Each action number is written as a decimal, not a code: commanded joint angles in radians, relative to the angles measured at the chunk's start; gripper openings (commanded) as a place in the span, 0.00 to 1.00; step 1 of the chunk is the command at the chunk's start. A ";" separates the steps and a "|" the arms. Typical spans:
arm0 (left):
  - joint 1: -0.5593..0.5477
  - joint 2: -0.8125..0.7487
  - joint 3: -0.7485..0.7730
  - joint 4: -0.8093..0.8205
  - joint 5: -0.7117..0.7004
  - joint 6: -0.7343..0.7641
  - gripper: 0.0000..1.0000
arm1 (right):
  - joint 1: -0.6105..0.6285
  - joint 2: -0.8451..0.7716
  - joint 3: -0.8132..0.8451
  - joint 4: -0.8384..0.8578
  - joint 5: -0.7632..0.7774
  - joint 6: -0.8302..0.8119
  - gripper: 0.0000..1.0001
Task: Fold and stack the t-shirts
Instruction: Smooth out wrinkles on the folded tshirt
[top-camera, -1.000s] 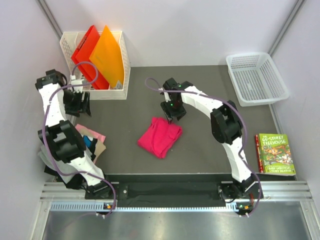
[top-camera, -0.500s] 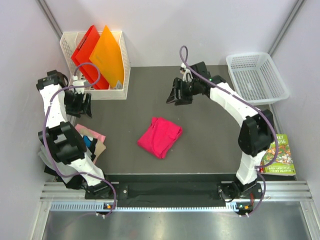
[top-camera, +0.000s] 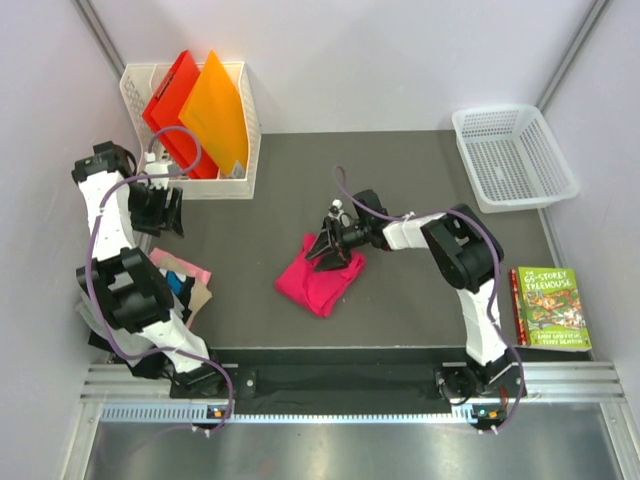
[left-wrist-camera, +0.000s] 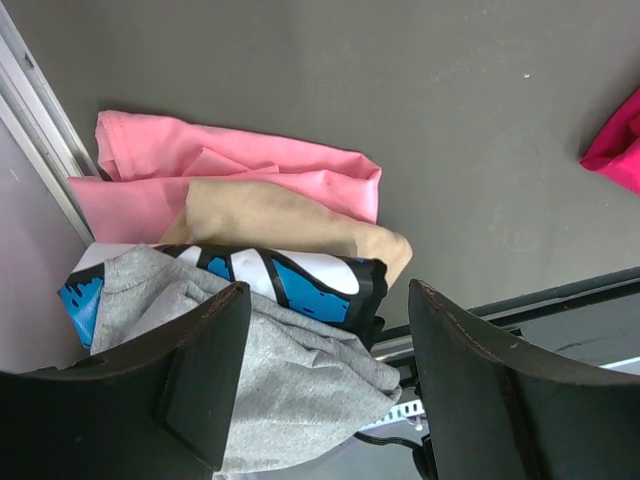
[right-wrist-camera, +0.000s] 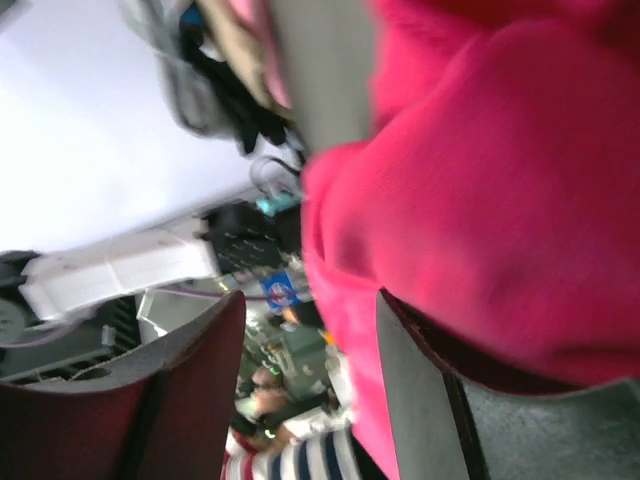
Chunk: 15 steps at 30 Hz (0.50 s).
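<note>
The magenta-pink t-shirt (top-camera: 314, 284) lies folded in a bundle at the middle of the dark table. My right gripper (top-camera: 323, 250) is low at its far edge, jaws open. In the right wrist view the blurred magenta cloth (right-wrist-camera: 500, 190) lies behind the right finger (right-wrist-camera: 425, 400) of the right gripper (right-wrist-camera: 310, 296). At the table's left edge sits a pile of t-shirts: pale pink (left-wrist-camera: 235, 172), tan (left-wrist-camera: 290, 222), blue-printed (left-wrist-camera: 300, 277) and grey (left-wrist-camera: 285, 385). My left gripper (top-camera: 160, 212) hangs open above that pile (top-camera: 183, 274), holding nothing; the left gripper (left-wrist-camera: 328, 292) touches no cloth.
A white file bin (top-camera: 246, 150) with red and orange folders stands at the back left. A white mesh basket (top-camera: 512, 155) sits at the back right. A green-covered book (top-camera: 550, 308) lies at the right front edge. Grey walls close in both sides.
My right arm lifted off toward the back right, then swung down again to the magenta shirt's far edge, now lying low. The shirt and the left arm stayed put.
</note>
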 joint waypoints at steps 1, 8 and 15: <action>-0.002 -0.071 -0.013 -0.151 -0.004 0.021 0.69 | -0.004 0.094 0.207 -0.470 0.026 -0.378 0.55; -0.002 -0.084 -0.030 -0.151 0.003 0.027 0.69 | 0.001 0.120 0.348 -0.810 0.142 -0.675 0.54; -0.002 -0.071 -0.007 -0.151 0.009 0.029 0.70 | 0.039 -0.050 0.492 -0.983 0.169 -0.706 0.55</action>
